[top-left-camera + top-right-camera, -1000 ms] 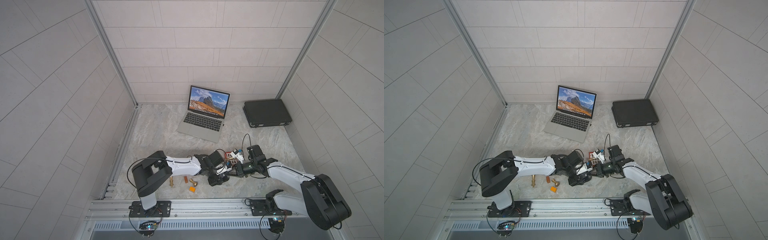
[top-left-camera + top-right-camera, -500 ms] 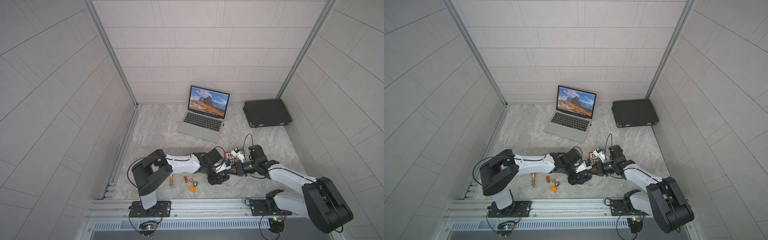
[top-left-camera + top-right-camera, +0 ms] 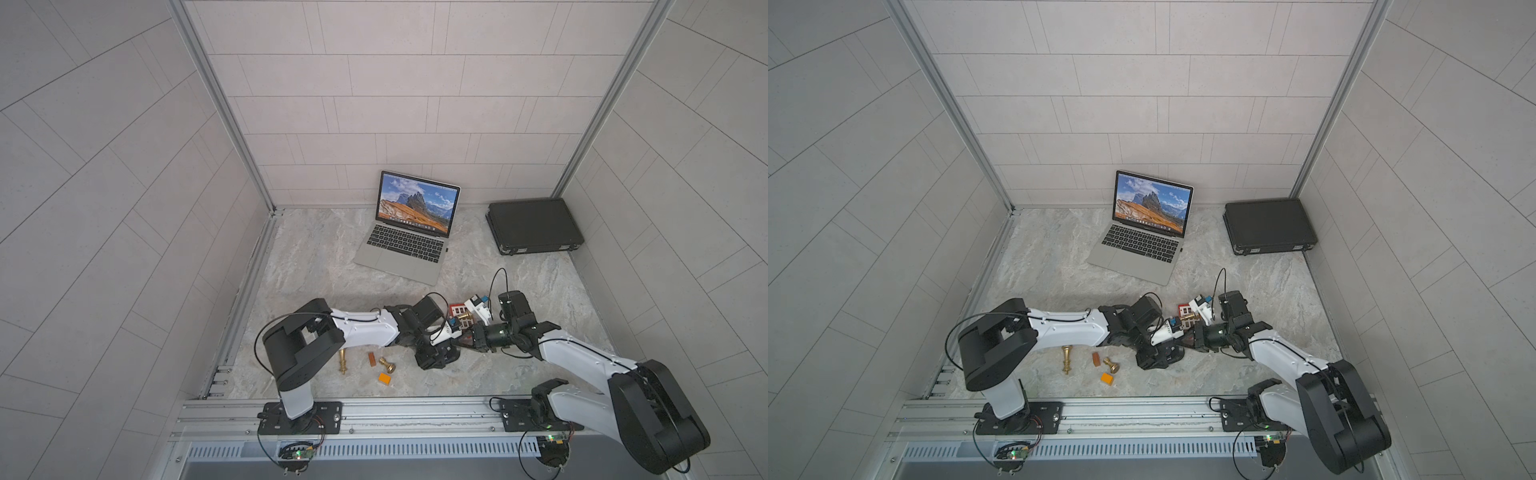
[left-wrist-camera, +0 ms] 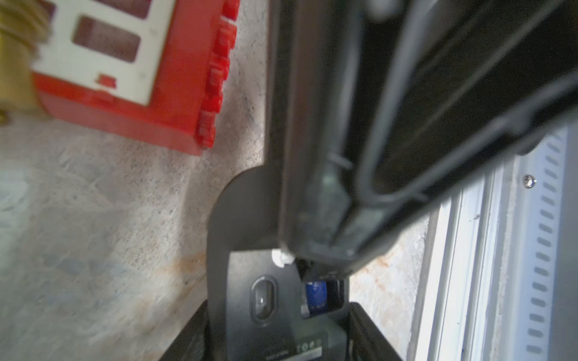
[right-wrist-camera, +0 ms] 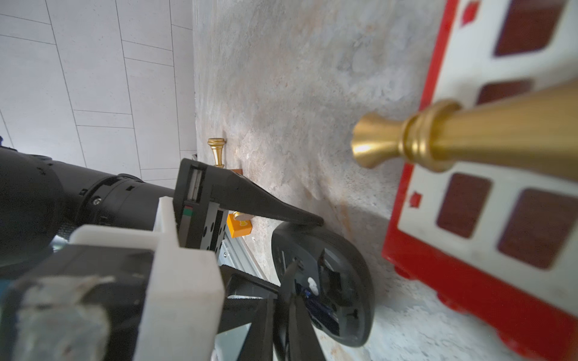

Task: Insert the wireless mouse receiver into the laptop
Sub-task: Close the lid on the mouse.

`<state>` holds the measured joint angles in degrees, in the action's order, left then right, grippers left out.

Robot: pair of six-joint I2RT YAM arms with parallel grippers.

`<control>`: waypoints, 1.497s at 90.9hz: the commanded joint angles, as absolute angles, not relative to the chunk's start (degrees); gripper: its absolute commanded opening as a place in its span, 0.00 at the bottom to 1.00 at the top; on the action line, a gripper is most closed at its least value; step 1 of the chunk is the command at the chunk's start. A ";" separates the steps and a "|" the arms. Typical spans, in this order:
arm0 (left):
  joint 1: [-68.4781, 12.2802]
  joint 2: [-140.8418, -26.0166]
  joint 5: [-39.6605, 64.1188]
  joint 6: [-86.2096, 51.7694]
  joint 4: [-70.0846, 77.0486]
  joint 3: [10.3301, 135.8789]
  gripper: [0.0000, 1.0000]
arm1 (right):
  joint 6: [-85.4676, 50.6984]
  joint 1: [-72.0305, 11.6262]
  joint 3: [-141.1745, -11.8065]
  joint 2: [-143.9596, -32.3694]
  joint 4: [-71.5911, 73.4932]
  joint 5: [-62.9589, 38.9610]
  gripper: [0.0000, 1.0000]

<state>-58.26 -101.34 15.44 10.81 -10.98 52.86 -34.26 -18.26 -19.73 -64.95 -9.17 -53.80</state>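
Closely, left pincer (image 3: pixel 437 353) pinches mouse (image 5: pixel 344 281); right pincer (image 5: pixel 294 275) state unclear; red block (image 4: pixel 175 118) beside.

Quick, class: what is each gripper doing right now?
Left gripper: closed on the mouse.
Right gripper: tips close together at the mouse's underside; grip cannot be told.

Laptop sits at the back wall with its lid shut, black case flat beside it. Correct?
No: the laptop has its lid open, screen showing a mountain wallpaper; both top views show it. The rest holds: at the back wall, black case flat beside it.
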 commanded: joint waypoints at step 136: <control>-58.54 -105.70 15.59 6.06 -14.41 47.75 0.46 | -27.00 -19.27 -24.04 -59.41 -24.38 -41.07 0.41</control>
<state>-58.26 -101.60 16.97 7.25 -5.91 51.13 -27.94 -19.07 -22.79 -61.39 -22.55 -43.27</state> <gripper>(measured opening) 0.604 0.414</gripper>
